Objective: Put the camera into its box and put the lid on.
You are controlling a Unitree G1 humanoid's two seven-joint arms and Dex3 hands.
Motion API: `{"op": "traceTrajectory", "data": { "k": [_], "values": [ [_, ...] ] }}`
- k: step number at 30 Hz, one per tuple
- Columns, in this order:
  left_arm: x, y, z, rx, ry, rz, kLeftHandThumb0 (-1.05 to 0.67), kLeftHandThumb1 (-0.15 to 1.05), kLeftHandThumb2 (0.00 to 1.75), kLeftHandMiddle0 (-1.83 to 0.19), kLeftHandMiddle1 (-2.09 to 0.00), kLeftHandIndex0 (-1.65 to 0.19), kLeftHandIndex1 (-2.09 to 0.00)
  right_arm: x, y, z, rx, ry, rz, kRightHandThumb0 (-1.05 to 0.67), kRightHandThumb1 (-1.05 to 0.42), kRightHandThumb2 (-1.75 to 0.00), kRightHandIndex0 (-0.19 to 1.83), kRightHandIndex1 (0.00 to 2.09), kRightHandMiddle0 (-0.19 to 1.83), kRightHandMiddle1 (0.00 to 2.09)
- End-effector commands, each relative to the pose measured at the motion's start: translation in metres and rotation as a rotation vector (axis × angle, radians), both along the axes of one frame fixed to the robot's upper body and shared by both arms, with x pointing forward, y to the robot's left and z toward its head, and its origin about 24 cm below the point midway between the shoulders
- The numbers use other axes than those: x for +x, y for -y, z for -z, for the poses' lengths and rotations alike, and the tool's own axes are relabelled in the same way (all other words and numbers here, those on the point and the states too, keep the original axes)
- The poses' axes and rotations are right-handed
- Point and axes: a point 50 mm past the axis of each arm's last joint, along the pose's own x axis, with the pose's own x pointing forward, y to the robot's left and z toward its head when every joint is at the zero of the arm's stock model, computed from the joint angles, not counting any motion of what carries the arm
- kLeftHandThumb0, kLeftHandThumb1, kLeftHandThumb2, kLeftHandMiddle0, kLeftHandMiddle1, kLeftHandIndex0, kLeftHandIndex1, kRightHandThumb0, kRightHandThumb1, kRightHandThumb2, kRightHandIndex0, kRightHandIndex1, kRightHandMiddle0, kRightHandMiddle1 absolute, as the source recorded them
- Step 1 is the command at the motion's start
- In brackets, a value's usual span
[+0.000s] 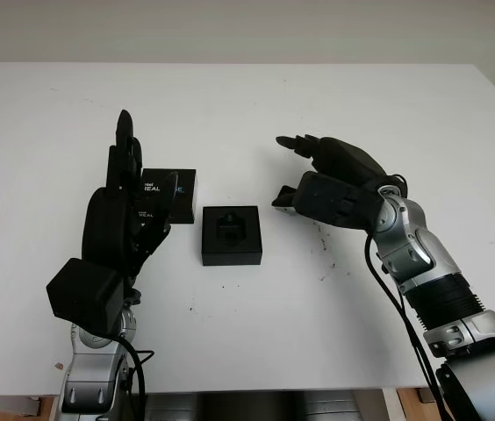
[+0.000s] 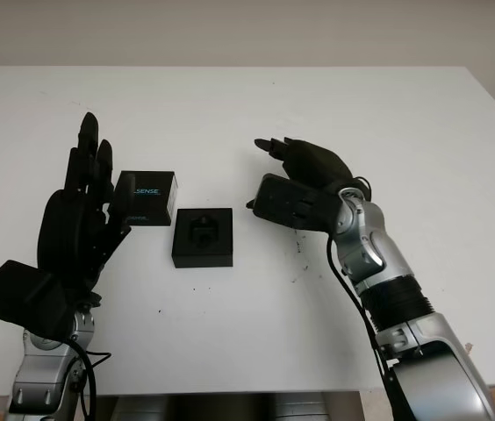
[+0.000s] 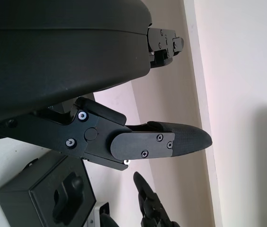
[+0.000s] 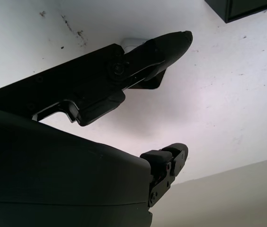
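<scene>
An open black box (image 1: 232, 235) sits mid-table with a dark moulded insert inside; it also appears as the box (image 3: 48, 198). Its black lid (image 2: 145, 197), printed with "REALSENSE", lies flat just left of the box. My left hand (image 1: 126, 167) stands upright in front of the lid, open and holding nothing. To the right of the box hovers my right hand (image 1: 293, 171), open with its palm turned toward the box. A small pale object (image 4: 132, 43), possibly the camera, lies on the table behind one finger (image 4: 147, 52); I cannot tell whether it touches the finger.
The white table (image 1: 247, 105) carries dark scuff marks (image 1: 325, 241) under my right forearm. Its far edge meets a pale wall, and its near edge runs along the bottom of the eye views.
</scene>
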Motion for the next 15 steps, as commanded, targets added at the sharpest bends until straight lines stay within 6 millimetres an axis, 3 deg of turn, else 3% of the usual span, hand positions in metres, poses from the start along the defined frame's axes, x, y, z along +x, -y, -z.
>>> {"op": "traceTrajectory", "data": {
  "k": [1, 15],
  "values": [
    [0.0, -0.001, -0.002, 0.003, 0.013, -0.003, -0.65, 1.05, 0.42, 0.06, -0.06, 0.07, -0.06, -0.002, 0.001, -0.004, -0.014, 0.035, -0.002, -0.75, -0.85, -0.04, 0.17, 0.1, 0.4, 0.2],
    [0.001, -0.001, -0.003, 0.017, 0.013, -0.007, -0.67, 1.05, 0.42, 0.04, -0.06, 0.06, -0.06, -0.017, 0.005, 0.001, -0.165, 0.08, -0.005, -0.72, -0.86, -0.05, 0.2, 0.08, 0.39, 0.19]
  ]
}}
